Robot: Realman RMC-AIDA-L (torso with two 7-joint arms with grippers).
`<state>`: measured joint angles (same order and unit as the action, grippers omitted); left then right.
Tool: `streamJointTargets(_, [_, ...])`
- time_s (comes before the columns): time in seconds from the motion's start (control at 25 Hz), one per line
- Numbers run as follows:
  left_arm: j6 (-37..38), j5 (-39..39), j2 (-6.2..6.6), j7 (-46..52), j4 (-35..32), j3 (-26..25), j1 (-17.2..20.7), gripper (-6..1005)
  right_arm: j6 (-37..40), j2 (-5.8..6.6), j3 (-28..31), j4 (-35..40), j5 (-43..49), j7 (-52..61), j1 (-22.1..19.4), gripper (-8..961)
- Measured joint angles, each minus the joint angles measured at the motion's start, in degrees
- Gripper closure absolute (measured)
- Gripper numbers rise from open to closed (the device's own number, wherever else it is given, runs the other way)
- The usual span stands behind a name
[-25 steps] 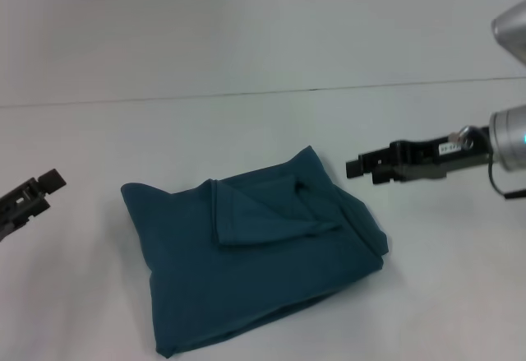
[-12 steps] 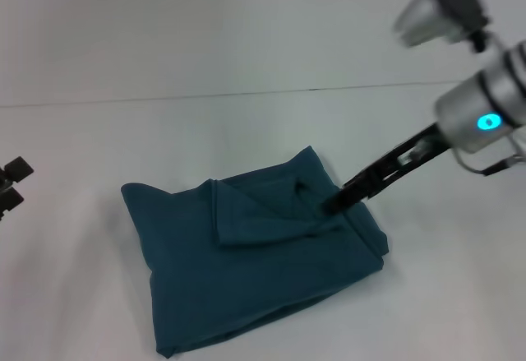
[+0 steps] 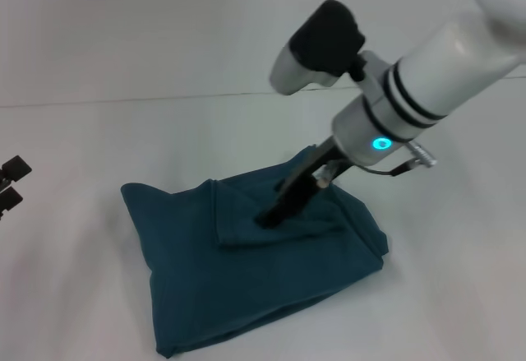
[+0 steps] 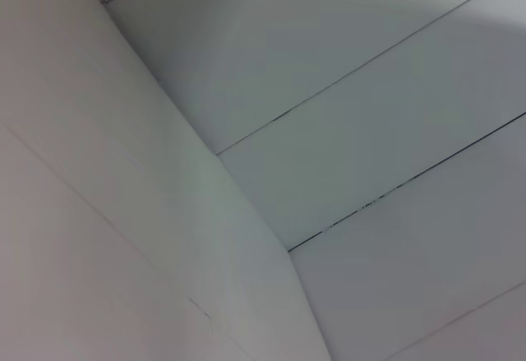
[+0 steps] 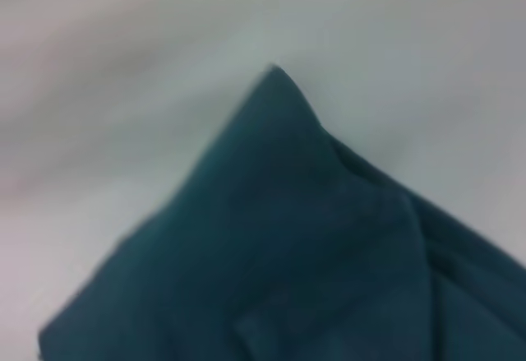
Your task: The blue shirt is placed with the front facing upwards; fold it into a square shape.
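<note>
Right pincer (image 3: 268,218) atop blue shirt (image 3: 246,279)

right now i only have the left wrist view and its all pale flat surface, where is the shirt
Observer: The blue shirt lies folded into a rough bundle on the white table, in front of the robot.
Operator: which arm is on it
Observer: The right gripper points down onto the folded flap near the bundle's middle.
Operator: and my left one
Observer: The left gripper sits at the far left edge of the head view, apart from the shirt.
</note>
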<state>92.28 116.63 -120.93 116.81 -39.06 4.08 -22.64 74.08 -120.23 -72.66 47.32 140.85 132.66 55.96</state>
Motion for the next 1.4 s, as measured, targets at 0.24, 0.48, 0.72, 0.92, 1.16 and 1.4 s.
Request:
streamJointTargets(0.24, [-0.4,0.0,0.07,-0.1,0.7,0.0,-0.4,50,-2.8,0.0,-4.9,0.0,-8.4,-4.9,-1.0,265])
streamJointTargets(0.48, [-0.7,0.0,0.08,-0.1,0.7,0.0,-0.6,50,-4.1,-0.01,-8.4,-0.3,-9.5,-6.4,-1.2,291])
streamJointTargets(0.72, [-1.0,0.0,0.14,0.0,1.3,0.0,-0.7,50,-6.2,-0.08,-11.4,-0.6,-9.6,-6.2,-1.1,317])
streamJointTargets(0.92, [-1.2,-0.1,0.19,-0.2,1.4,0.0,-0.7,50,-8.5,-0.2,-13.1,-3.4,-9.6,-5.9,-0.3,338])
streamJointTargets(1.16, [-1.2,-0.1,0.17,-0.3,1.5,0.0,-0.7,50,-11.3,-0.28,-14.0,-4.4,-10.3,-4.0,-0.1,364])
streamJointTargets(1.4, [-1.4,-0.1,0.17,-0.5,1.8,0.1,-0.7,50,-12.0,-0.05,-14.1,-4.7,-10.9,-3.6,-0.3,390])
